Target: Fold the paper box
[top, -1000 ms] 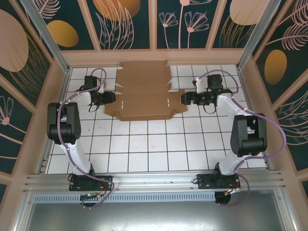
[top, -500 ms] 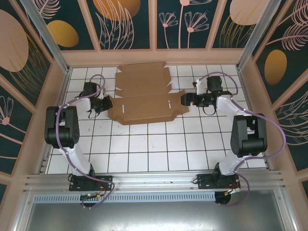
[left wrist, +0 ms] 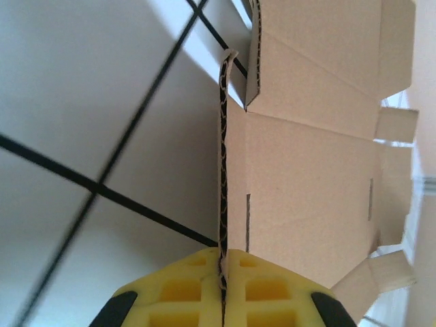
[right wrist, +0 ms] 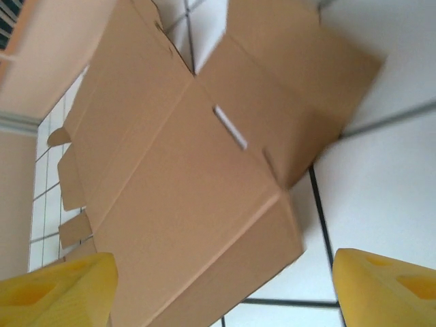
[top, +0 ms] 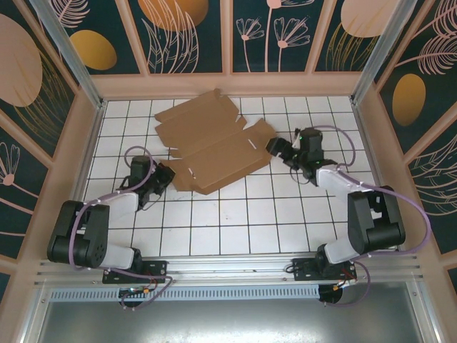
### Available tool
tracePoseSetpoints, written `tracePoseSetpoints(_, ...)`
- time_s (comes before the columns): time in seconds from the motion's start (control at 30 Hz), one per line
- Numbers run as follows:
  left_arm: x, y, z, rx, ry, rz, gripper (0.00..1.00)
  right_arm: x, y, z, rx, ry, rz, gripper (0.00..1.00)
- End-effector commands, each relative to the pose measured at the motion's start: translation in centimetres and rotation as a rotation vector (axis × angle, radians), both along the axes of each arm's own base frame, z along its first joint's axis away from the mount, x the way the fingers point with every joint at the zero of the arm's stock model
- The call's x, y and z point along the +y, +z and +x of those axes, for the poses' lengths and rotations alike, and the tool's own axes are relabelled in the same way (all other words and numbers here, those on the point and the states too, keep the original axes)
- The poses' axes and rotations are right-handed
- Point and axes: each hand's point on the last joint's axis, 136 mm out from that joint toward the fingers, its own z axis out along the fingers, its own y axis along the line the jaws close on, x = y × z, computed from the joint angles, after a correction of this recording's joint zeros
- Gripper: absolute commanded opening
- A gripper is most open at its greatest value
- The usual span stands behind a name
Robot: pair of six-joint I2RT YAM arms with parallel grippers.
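White tiled counter [top: 235, 229] inside floral-panelled walls [top: 186, 36] carries the paper box [top: 214, 146], a flat creased sheet lying skewed toward the far middle. Left hand [top: 165, 178] is clenched on the sheet's near-left edge, yellow pads [left wrist: 266, 289] pinching the cardboard. Right hand [top: 274, 147] is released, its fingers spread wide, just beside the sheet's right end.
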Motion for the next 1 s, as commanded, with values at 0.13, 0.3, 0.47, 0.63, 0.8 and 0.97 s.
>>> tracePoseSetpoints(0.13, -2.2, 1.4, 0.0, -0.051, 0.222, -0.239, 0.04, 5.9, -0.9, -1.6, 0.056, -0.097, 0.262, 0.77)
tracePoseSetpoints(0.3, -2.3, 1.3, 0.2, -0.069, 0.230, -0.226, 0.09, 6.1, -2.2, -1.6, 0.087, -0.154, 0.240, 0.76)
tracePoseSetpoints(0.47, -2.4, 1.6, 0.7, -0.078, 0.213, -0.189, 0.36, 5.2, -3.0, -1.5, 0.099, -0.184, 0.218, 0.65)
tracePoseSetpoints(0.63, -0.9, 2.7, 0.5, -0.121, 0.252, -0.118, 0.70, 4.6, -3.8, -0.8, 0.123, -0.195, 0.249, 0.52)
tracePoseSetpoints(0.8, 0.5, 6.2, 1.5, -0.212, 0.213, 0.099, 0.96, 3.6, -4.6, -1.3, 0.136, -0.245, 0.253, 0.50)
tracePoseSetpoints(0.97, 0.0, 10.2, 3.6, -0.314, 0.103, 0.274, 0.99, 3.9, -5.1, -1.7, 0.148, -0.228, 0.264, 0.51)
